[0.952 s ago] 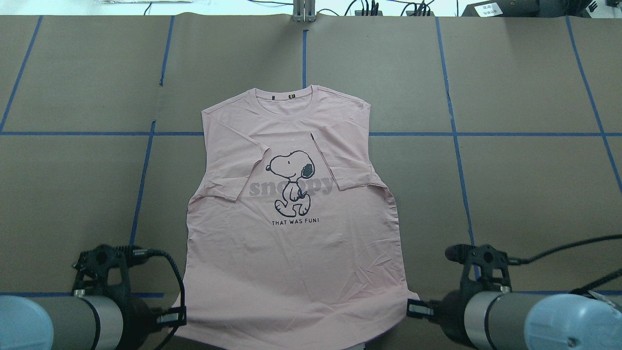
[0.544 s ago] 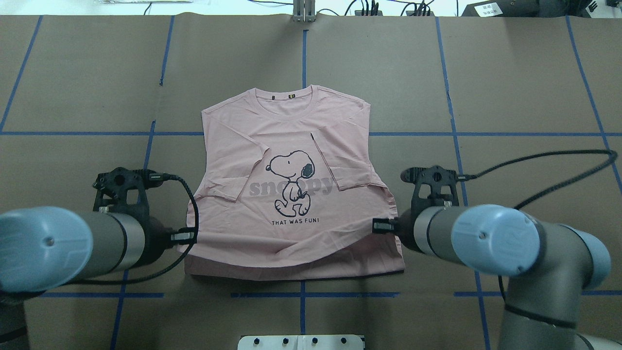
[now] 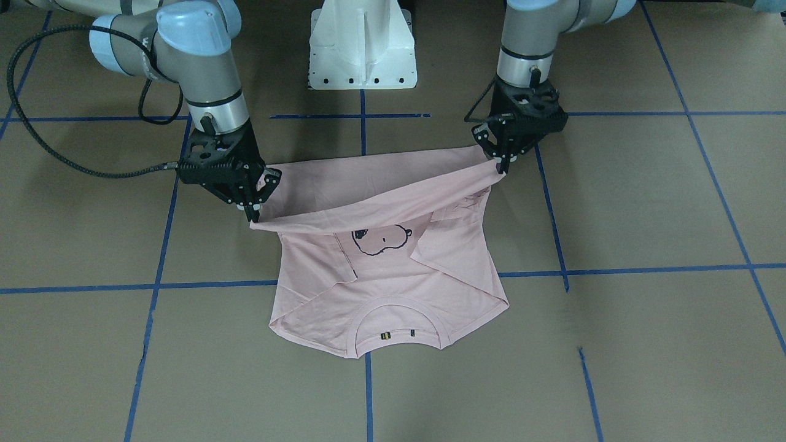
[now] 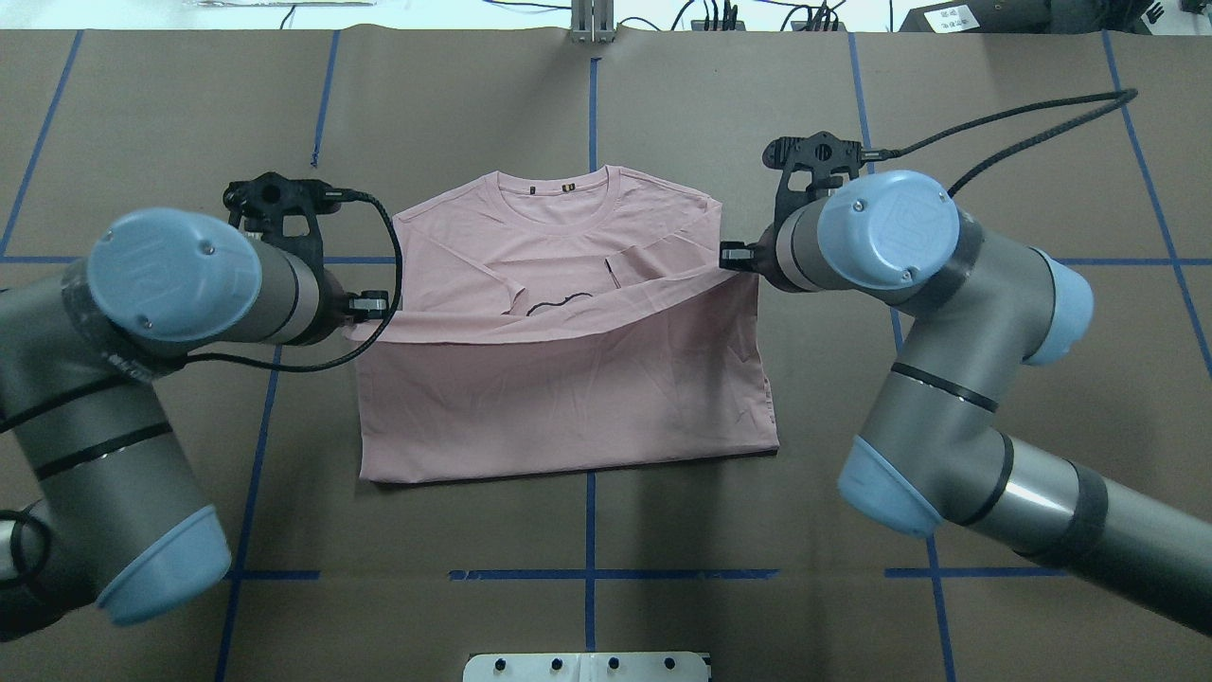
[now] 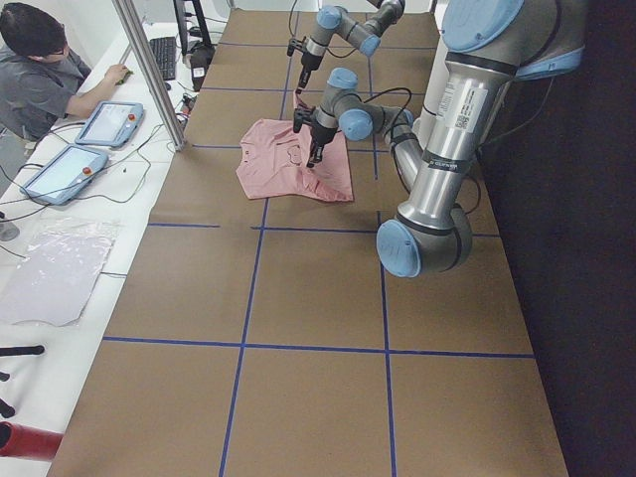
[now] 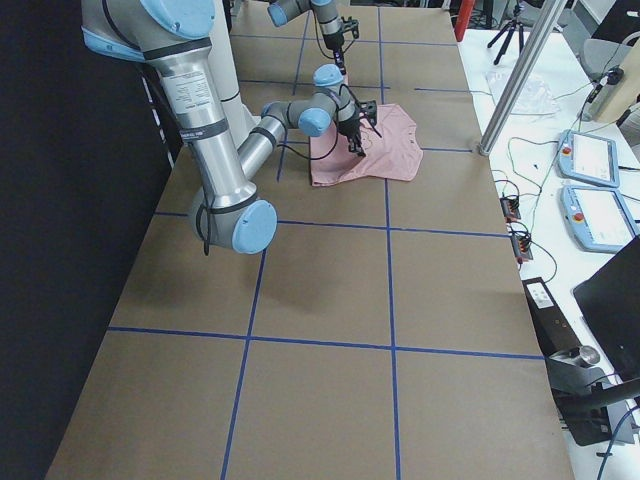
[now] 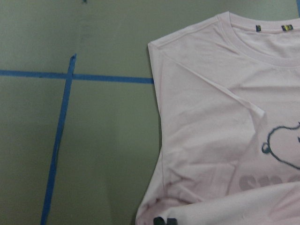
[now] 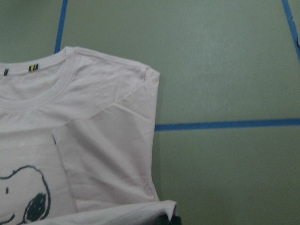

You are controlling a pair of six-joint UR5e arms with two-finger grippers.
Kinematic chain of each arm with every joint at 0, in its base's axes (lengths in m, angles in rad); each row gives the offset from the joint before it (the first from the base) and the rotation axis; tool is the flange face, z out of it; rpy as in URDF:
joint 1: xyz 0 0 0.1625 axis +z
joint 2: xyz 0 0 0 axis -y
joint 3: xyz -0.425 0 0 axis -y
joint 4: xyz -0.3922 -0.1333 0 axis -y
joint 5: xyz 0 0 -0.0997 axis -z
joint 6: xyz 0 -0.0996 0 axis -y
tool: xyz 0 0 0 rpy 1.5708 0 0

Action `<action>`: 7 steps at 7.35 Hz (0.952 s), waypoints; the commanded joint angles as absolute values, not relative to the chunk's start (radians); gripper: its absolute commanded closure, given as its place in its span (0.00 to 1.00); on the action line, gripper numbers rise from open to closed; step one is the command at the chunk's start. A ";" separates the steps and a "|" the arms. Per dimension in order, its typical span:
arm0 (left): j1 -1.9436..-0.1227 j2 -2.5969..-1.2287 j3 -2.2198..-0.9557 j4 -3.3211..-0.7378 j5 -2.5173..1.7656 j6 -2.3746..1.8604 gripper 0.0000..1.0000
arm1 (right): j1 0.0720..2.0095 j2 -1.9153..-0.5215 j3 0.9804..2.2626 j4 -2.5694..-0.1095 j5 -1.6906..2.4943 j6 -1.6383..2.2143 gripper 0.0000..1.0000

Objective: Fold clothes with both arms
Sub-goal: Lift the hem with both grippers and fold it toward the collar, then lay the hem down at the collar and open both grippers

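The pale pink T-shirt lies flat on the brown table with its collar at the far side. Its lower half is lifted and drawn back over the chest, hiding most of the Snoopy cartoon. My left gripper is shut on the hem's left corner and my right gripper is shut on the hem's right corner. In the front-facing view the left gripper and right gripper hold the hem taut a little above the cloth. Both wrist views show the shoulders beyond the held edge.
The white pedestal base stands at the robot's side of the table. Blue tape lines cross the brown cover. A person sits at tablets beyond the far edge, with cables along it.
Both grippers have carried the hem away from the robot toward the collar. The fold line has moved up and the raised cloth now covers most of the cartoon and lettering.
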State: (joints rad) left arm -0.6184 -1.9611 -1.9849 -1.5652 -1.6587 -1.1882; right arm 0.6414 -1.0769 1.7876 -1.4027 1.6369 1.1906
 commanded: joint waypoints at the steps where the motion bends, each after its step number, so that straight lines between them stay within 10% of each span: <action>1: -0.719 -1.986 -1.728 -1.807 -1.669 -1.125 1.00 | 0.710 -0.991 1.561 -1.228 1.660 1.177 1.00; 7: -0.784 -2.086 -1.422 -1.980 -1.680 -1.078 1.00 | 0.787 -0.807 1.235 -1.124 1.660 1.173 1.00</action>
